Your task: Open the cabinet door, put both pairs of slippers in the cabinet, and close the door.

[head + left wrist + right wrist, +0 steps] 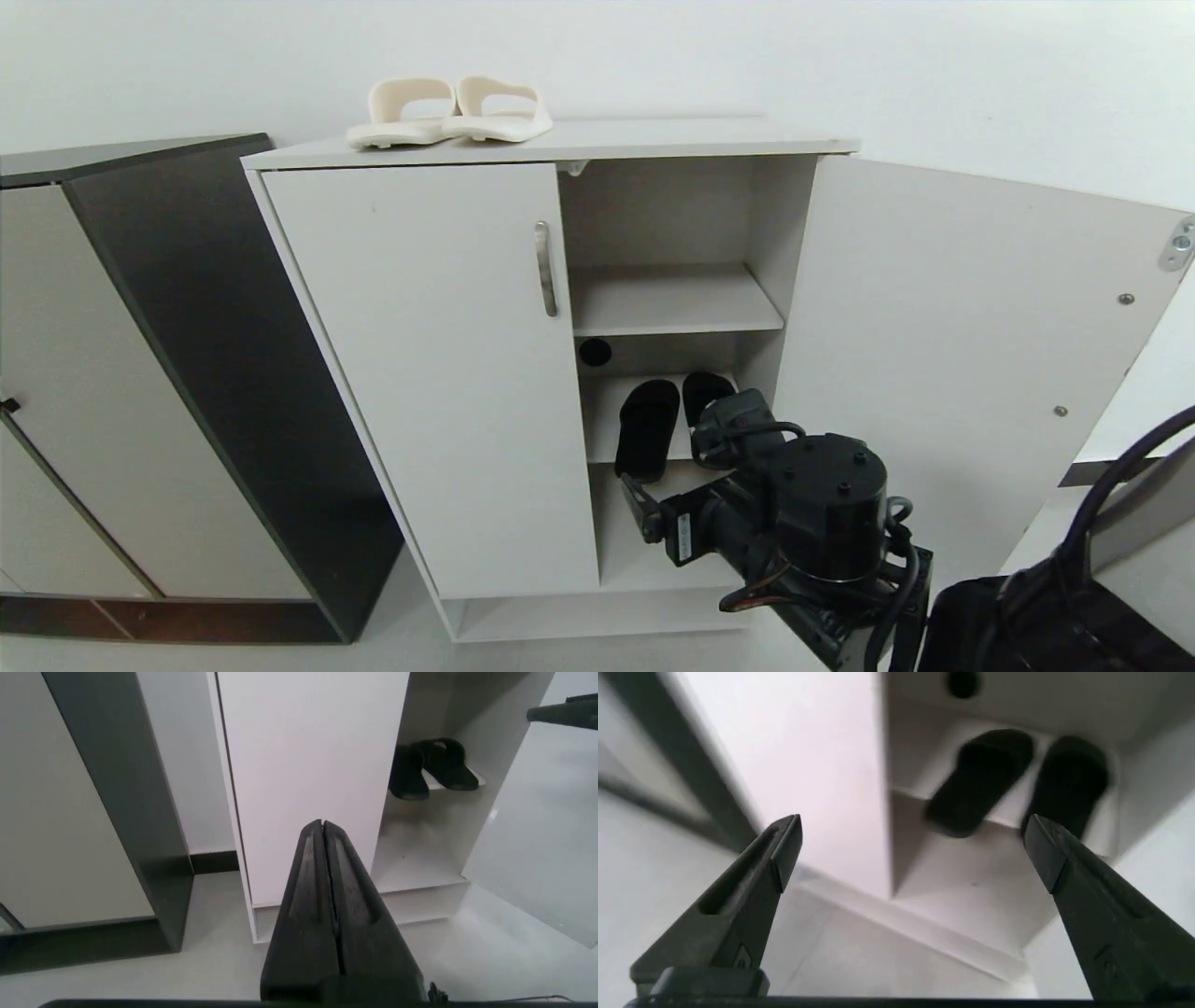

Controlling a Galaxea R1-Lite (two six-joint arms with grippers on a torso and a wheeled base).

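Observation:
A cream pair of slippers (450,113) lies on top of the white cabinet (420,373). The cabinet's left door is closed and its right door (943,355) stands wide open. A black pair of slippers (658,422) (432,765) (1018,779) rests on the lower shelf, toes pointing in. My right gripper (653,485) (910,840) hovers open and holding nothing just in front of and below that shelf. In the left wrist view, my left gripper (322,829) is shut on nothing, low and back from the closed left door.
A cabinet with a dark side panel (215,373) stands close on the left. The middle shelf (672,299) is bare. Part of my right arm shows at the lower right. Open floor (523,943) lies before the cabinet.

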